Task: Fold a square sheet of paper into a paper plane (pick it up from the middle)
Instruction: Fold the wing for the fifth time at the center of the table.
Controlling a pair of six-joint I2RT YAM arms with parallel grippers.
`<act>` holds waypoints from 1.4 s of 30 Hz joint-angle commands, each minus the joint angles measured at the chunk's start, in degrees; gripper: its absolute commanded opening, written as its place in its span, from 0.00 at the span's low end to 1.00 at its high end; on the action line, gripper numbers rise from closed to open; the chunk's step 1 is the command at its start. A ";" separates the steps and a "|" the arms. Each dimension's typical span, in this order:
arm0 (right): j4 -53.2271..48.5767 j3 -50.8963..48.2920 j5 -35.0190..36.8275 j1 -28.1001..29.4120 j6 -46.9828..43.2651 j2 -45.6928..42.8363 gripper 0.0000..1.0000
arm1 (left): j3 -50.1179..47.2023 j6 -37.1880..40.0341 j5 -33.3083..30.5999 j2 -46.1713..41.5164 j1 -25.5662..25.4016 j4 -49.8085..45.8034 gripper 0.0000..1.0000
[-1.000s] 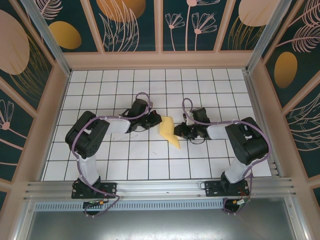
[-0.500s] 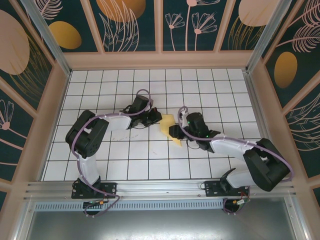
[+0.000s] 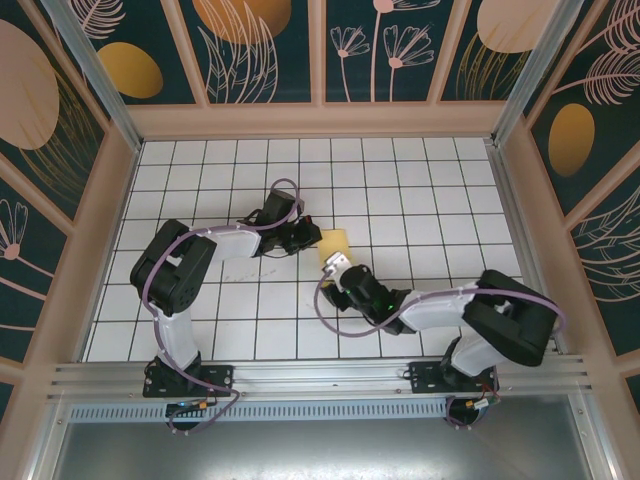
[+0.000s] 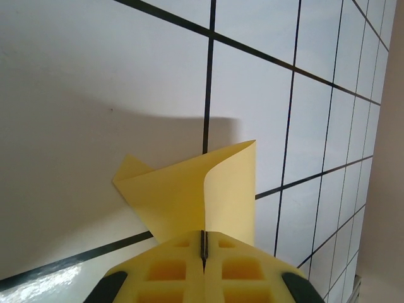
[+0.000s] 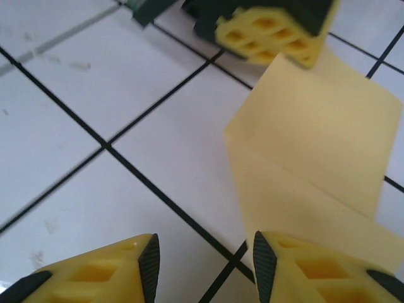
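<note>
The pale-yellow square sheet of paper (image 3: 335, 243) is partly folded and lies on the white grid table (image 3: 200, 190) with one flap curling upward (image 4: 230, 183). My left gripper (image 4: 203, 243) is shut on its edge from the left (image 3: 314, 240). In the right wrist view the sheet (image 5: 315, 145) shows a crease across it, and the left gripper's yellow fingers (image 5: 271, 28) are at its far side. My right gripper (image 5: 205, 265) is open, low over the table at the sheet's near corner (image 3: 334, 266); its right fingertip (image 5: 264, 265) is at the paper's edge. A finished paper plane is out of view.
Black grid lines cross the table under the paper. Wooden walls (image 3: 110, 200) with patterned panels close in the left, right and back sides. An aluminium rail (image 3: 320, 375) runs along the near edge by the arm bases.
My right arm has swung from the paper's right side round to its near end, and its jaws have widened. The left gripper has kept its hold and barely moved.
</note>
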 commanded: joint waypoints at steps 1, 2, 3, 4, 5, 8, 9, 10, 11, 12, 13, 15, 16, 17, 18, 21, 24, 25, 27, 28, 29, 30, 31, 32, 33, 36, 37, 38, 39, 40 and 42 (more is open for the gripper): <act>4.26 2.31 11.58 2.09 -7.02 4.05 0.42 | 0.63 1.16 0.94 -0.81 0.33 -1.01 0.00; 5.47 2.39 13.20 2.79 -8.00 4.97 0.42 | 0.63 1.30 0.87 -0.80 0.30 -1.03 0.00; 6.38 2.45 14.03 2.99 -8.76 5.72 0.42 | 0.69 1.39 0.91 -0.85 0.29 -1.10 0.00; 6.86 2.62 14.62 3.03 -9.20 6.58 0.42 | 0.69 1.48 0.92 -0.89 0.33 -1.12 0.00; 6.88 2.82 14.94 3.02 -9.73 7.25 0.42 | 0.72 1.48 1.01 -0.89 0.31 -1.13 0.00; 6.51 3.29 17.40 3.20 -10.93 9.05 0.38 | 1.06 1.79 1.19 -0.78 0.29 -1.46 0.01; 6.33 3.29 18.16 3.32 -11.06 9.21 0.36 | 1.15 1.84 1.13 -0.82 0.29 -1.72 0.01; 6.36 3.29 19.37 3.43 -11.11 9.15 0.36 | 1.15 2.05 1.06 -0.80 0.36 -1.74 0.01; 6.68 3.05 19.87 3.51 -11.17 8.85 0.36 | 1.24 2.17 1.11 -0.80 0.28 -1.95 0.01; 6.97 2.78 20.12 3.45 -11.26 8.64 0.36 | 1.47 2.39 1.06 -0.80 0.33 -2.26 0.01; 6.97 2.68 20.12 3.48 -11.30 8.52 0.37 | 1.63 2.63 1.05 -0.84 0.28 -2.52 0.01; 6.94 2.45 20.05 3.45 -11.11 8.58 0.39 | 1.85 2.97 1.18 -0.62 0.31 -2.92 0.01; 6.93 2.45 20.00 3.45 -11.03 8.91 0.39 | 1.94 3.05 1.26 -0.58 0.28 -3.04 0.01; 6.80 2.54 20.03 3.45 -11.18 9.16 0.39 | 2.03 3.07 1.34 -0.62 0.29 -3.06 0.01; 6.91 2.58 20.32 3.45 -11.13 9.40 0.38 | 2.03 3.24 1.32 -0.73 0.28 -3.16 0.01; 7.06 2.43 20.32 3.37 -11.08 9.16 0.33 | 1.95 3.49 1.11 -1.01 0.29 -3.64 0.01; 7.04 2.41 20.12 3.15 -10.85 9.14 0.28 | 2.11 3.81 0.98 -0.93 0.42 -4.03 0.01; 7.09 2.41 20.11 3.12 -10.83 9.17 0.25 | 2.27 3.83 0.96 -0.90 0.37 -4.12 0.01; 7.10 2.41 20.12 2.96 -10.93 9.27 0.21 | 2.38 4.01 0.98 -0.89 0.42 -4.31 0.01; 7.05 2.47 20.13 2.97 -10.94 9.32 0.21 | 2.45 4.11 1.02 -0.94 0.41 -4.46 0.01; 7.00 2.50 20.11 2.84 -10.93 9.39 0.22 | 2.47 4.20 0.93 -0.96 0.41 -4.59 0.01; 6.92 2.56 20.11 2.75 -10.96 9.49 0.22 | 2.52 4.34 0.73 -1.06 0.38 -4.75 0.01; 6.86 2.58 20.13 2.66 -11.00 9.65 0.23 | 2.47 4.49 0.66 -1.11 0.37 -4.92 0.01; 6.92 2.60 20.09 2.57 -11.07 9.76 0.23 | 2.56 4.60 0.67 -1.07 0.44 -5.09 0.01; 6.85 2.65 20.06 2.49 -11.13 9.90 0.22 | 2.56 4.73 0.67 -1.07 0.41 -5.21 0.01; 6.88 2.66 19.96 2.22 -11.25 9.95 0.22 | 2.56 4.82 0.64 -1.08 0.38 -5.34 0.01; 6.84 2.59 19.83 2.13 -11.19 9.89 0.22 | 2.56 4.90 0.60 -1.12 0.37 -5.43 0.01; 6.79 2.61 19.88 2.13 -11.16 9.87 0.21 | 2.56 4.85 0.54 -1.09 0.37 -5.43 0.01; 6.92 2.53 19.72 2.13 -11.19 9.72 0.19 | 2.56 4.87 0.52 -1.07 0.44 -5.45 0.01; 6.86 2.42 19.38 2.13 -11.04 9.51 0.17 | 2.56 4.80 0.43 -1.19 0.39 -5.43 0.01; 6.59 2.45 19.03 2.04 -10.73 9.49 0.15 | 2.49 4.71 0.34 -1.22 0.38 -5.43 0.01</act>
